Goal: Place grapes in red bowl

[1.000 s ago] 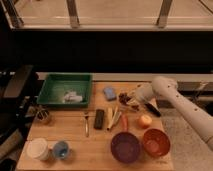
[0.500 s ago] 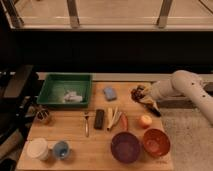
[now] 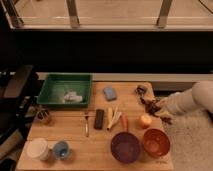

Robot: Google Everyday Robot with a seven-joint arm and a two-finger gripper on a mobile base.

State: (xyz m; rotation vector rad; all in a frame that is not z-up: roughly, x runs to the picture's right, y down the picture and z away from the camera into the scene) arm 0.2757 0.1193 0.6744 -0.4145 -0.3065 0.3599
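Note:
The grapes (image 3: 150, 104), a dark reddish bunch, hang at the tip of my gripper (image 3: 156, 106) above the table's right side. The arm reaches in from the right edge. The gripper is shut on the bunch. The red bowl (image 3: 156, 142) stands at the front right corner of the table, below and in front of the gripper, and looks empty. A yellow-red apple (image 3: 145, 120) lies between the gripper and the red bowl.
A purple bowl (image 3: 125, 146) sits left of the red bowl. A carrot (image 3: 124, 121), pale sticks (image 3: 113, 117), a black bar (image 3: 99, 119) and a fork (image 3: 86, 124) lie mid-table. A green tray (image 3: 54, 93), blue sponge (image 3: 109, 93), a small dark object (image 3: 141, 90) and cups (image 3: 38, 148) also stand there.
The arm has drawn back to the right and toward the front, and the grapes have moved along with the gripper from mid-table to the right side.

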